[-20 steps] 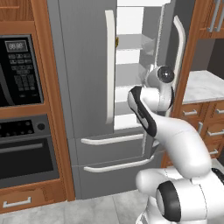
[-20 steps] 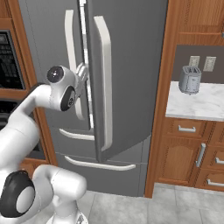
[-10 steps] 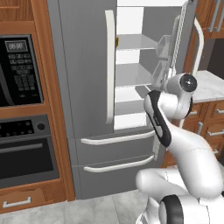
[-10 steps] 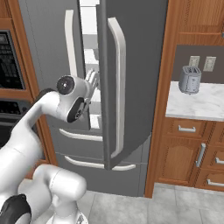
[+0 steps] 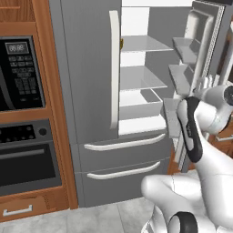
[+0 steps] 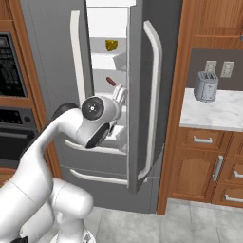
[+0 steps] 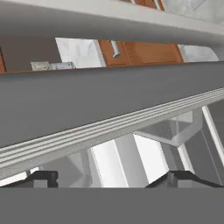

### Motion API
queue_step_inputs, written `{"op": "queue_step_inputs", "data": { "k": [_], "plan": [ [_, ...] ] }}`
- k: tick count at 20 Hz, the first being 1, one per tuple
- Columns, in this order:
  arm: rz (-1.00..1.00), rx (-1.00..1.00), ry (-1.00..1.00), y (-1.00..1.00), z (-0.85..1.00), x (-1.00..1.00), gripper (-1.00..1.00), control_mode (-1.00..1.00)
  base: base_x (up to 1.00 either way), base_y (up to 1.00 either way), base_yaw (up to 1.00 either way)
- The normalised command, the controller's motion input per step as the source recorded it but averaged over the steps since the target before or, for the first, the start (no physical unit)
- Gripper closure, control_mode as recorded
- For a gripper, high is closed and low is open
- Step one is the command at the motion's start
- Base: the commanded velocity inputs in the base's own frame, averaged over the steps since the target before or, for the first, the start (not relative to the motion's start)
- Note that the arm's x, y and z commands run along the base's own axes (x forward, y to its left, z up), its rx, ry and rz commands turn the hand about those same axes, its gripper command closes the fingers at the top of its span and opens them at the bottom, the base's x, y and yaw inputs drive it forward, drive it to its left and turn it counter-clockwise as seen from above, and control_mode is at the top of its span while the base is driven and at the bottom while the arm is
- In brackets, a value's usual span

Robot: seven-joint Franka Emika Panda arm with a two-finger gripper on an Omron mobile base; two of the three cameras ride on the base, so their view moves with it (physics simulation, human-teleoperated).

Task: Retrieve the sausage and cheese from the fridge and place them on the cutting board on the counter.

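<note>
The fridge [image 5: 86, 68] has its right door [image 5: 205, 27] swung wide, baring white shelves. The yellow cheese [image 6: 111, 45] sits on an upper shelf, and its edge peeks past the left door as a speck [image 5: 121, 43]. One shelf lower lies the dark red sausage [image 6: 110, 81]. My gripper [image 6: 119, 93] is open and empty, just below and right of the sausage, by the open door's [image 6: 137, 71] inner edge. My gripper [image 5: 202, 84] stands beside the door bins. In the hand view my gripper [image 7: 112, 179] faces the door's ribbed gasket [image 7: 109, 127]. The cutting board is out of view.
A black microwave [image 5: 18, 73] and oven [image 5: 27, 159] sit in wood cabinets left of the fridge. To the right, a wall counter [image 6: 213, 114] carries a toaster [image 6: 205, 86] over wood drawers. The freezer drawers [image 5: 123, 168] are shut. Tiled floor lies in front.
The fridge's right door has swung much further open. My hand and forearm have moved right along with it, and the jaws stayed open.
</note>
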Motion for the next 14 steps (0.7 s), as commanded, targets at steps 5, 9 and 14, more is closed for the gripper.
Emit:
{"op": "queue_step_inputs", "data": {
  "k": [5,9,14],
  "plan": [
    [-0.01,0.0,0.02,-0.8,0.0,-0.48,-1.0,-1.0,0.0,0.0,0.0],
    [-0.06,-0.02,0.17,-0.67,0.01,-0.35,-1.0,-1.0,0.0,0.0,0.0],
    [-0.09,-0.09,0.2,-0.48,0.03,-0.28,-1.0,-1.0,0.0,0.0,0.0]
  ]
}}
